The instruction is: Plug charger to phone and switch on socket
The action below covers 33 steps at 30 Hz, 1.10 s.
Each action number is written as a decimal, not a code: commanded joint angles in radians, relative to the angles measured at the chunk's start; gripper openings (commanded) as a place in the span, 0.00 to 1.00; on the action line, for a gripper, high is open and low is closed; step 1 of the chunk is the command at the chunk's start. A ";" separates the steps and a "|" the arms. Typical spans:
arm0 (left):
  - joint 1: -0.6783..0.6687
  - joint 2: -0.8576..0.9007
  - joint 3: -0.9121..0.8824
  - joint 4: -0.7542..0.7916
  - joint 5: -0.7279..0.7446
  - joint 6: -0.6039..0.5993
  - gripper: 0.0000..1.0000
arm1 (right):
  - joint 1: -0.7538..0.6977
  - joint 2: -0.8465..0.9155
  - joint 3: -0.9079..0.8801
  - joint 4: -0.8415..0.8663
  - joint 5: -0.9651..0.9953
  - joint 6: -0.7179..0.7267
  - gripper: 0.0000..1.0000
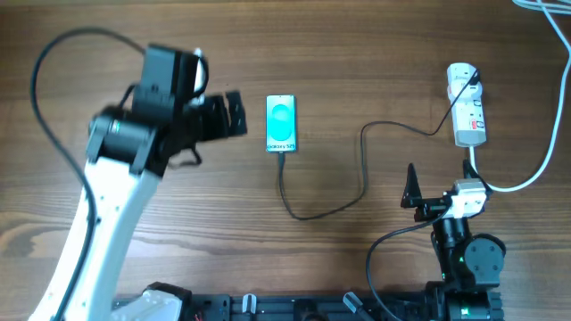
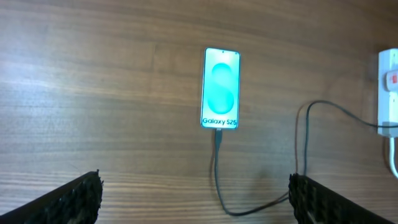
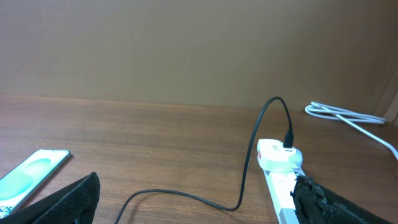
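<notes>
The phone [image 1: 281, 122] lies flat mid-table, its teal screen lit with "Galaxy S25"; it also shows in the left wrist view [image 2: 221, 89] and at the right wrist view's left edge [image 3: 28, 177]. The thin black charger cable [image 1: 332, 207] runs from the phone's near end [image 2: 218, 138] in a loop to the white socket strip [image 1: 467, 107], where its plug sits [image 3: 287, 140]. My left gripper [image 1: 234, 114] is open and empty just left of the phone [image 2: 196, 199]. My right gripper [image 1: 412, 187] is open and empty, near the strip's grey end [image 3: 196, 199].
A thick white lead [image 1: 535, 174] curves from the strip's near end toward the right table edge, and shows coiled at the far right [image 3: 342, 113]. The left arm's body [image 1: 116, 169] and its black wire cover the left side.
</notes>
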 commanded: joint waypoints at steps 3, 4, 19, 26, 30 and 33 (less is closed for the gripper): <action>0.013 -0.266 -0.324 0.195 0.075 0.084 1.00 | -0.004 -0.012 -0.001 0.001 0.009 -0.006 1.00; 0.023 -0.303 -0.364 0.223 0.098 0.084 1.00 | -0.004 -0.012 -0.001 0.001 0.009 -0.005 1.00; 0.256 -0.930 -0.676 0.180 0.187 0.213 1.00 | -0.004 -0.012 -0.001 0.001 0.009 -0.005 1.00; 0.292 -1.041 -0.763 0.219 0.191 0.213 1.00 | -0.004 -0.012 -0.001 0.001 0.009 -0.006 1.00; 0.297 -1.118 -0.851 0.299 0.221 0.213 1.00 | -0.004 -0.012 -0.001 0.001 0.009 -0.006 1.00; 0.297 -1.183 -0.921 0.378 0.247 0.212 1.00 | -0.004 -0.012 -0.001 0.001 0.009 -0.005 1.00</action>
